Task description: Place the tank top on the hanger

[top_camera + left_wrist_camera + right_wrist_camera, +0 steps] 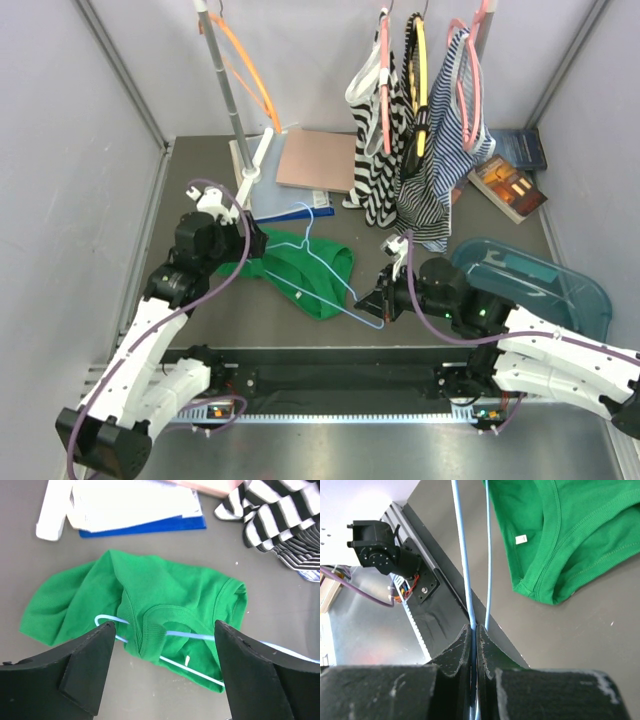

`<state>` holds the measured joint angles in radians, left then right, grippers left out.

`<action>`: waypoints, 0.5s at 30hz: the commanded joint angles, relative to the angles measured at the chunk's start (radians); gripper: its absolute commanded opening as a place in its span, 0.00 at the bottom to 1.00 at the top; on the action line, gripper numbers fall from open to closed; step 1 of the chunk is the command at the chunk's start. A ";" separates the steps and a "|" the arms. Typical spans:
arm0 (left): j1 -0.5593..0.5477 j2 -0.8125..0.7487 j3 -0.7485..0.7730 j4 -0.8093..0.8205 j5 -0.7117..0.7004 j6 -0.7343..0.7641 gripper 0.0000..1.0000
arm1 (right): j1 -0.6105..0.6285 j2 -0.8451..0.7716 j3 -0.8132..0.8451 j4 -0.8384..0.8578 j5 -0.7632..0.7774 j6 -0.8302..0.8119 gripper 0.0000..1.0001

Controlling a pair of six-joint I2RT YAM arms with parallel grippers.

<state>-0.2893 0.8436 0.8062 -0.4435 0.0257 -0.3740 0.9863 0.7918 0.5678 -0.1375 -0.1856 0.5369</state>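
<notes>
The bright-green tank top lies crumpled on the grey table, its small white label near the neckline. The light-blue wire hanger is held up over it, with its hook pointing to the far side. In the left wrist view the hanger wire passes under the neckline band of the tank top, and one hanger corner sticks out on the left. My left gripper hovers open above the tank top with nothing between its fingers. My right gripper is shut on the hanger wire, near the green hem.
Black-and-white and blue-and-white striped tops hang on pink hangers at the back. An orange hanger hangs on a white stand. Books, a blue-edged folder and a teal tray lie around.
</notes>
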 commanded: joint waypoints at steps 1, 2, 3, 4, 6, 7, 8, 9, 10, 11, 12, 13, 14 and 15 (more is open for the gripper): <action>-0.001 -0.075 0.028 0.070 0.040 0.050 0.80 | 0.011 -0.017 -0.012 0.118 -0.005 0.011 0.00; -0.001 -0.084 0.018 0.080 0.057 0.053 0.74 | 0.011 -0.016 -0.016 0.130 -0.006 0.014 0.00; -0.001 -0.092 0.013 0.091 0.103 0.055 0.72 | 0.011 -0.016 -0.020 0.130 -0.005 0.015 0.00; -0.001 -0.109 0.008 0.118 0.126 0.061 0.71 | 0.011 -0.011 -0.023 0.156 -0.002 0.017 0.00; -0.001 -0.118 -0.007 0.143 0.192 0.061 0.71 | 0.011 -0.006 -0.029 0.177 0.000 0.018 0.00; -0.001 -0.126 -0.012 0.155 0.210 0.060 0.71 | 0.011 0.000 -0.032 0.187 -0.002 0.018 0.00; 0.001 -0.126 -0.018 0.175 0.229 0.060 0.71 | 0.011 0.001 -0.034 0.203 -0.002 0.020 0.00; -0.002 -0.126 -0.018 0.178 0.235 0.066 0.70 | 0.011 0.006 -0.034 0.211 -0.002 0.020 0.00; -0.002 -0.126 -0.016 0.177 0.212 0.072 0.70 | 0.011 0.010 -0.034 0.217 -0.003 0.023 0.00; -0.002 -0.127 -0.015 0.161 0.185 0.079 0.70 | 0.011 0.012 -0.036 0.229 -0.003 0.024 0.00; -0.002 -0.126 -0.016 0.154 0.156 0.096 0.71 | 0.009 0.011 -0.036 0.234 -0.006 0.026 0.00; -0.002 -0.121 -0.019 0.143 0.114 0.110 0.72 | 0.011 0.009 -0.036 0.245 -0.008 0.026 0.00; -0.002 -0.120 -0.021 0.132 0.124 0.128 0.73 | 0.011 0.011 -0.037 0.248 -0.009 0.026 0.00; -0.002 -0.121 -0.027 0.135 0.143 0.151 0.74 | 0.011 0.009 -0.037 0.251 -0.017 0.029 0.00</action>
<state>-0.2897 0.7246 0.7921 -0.3443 0.1768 -0.3019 0.9863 0.8047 0.5297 -0.0135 -0.1856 0.5556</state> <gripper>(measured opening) 0.725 0.017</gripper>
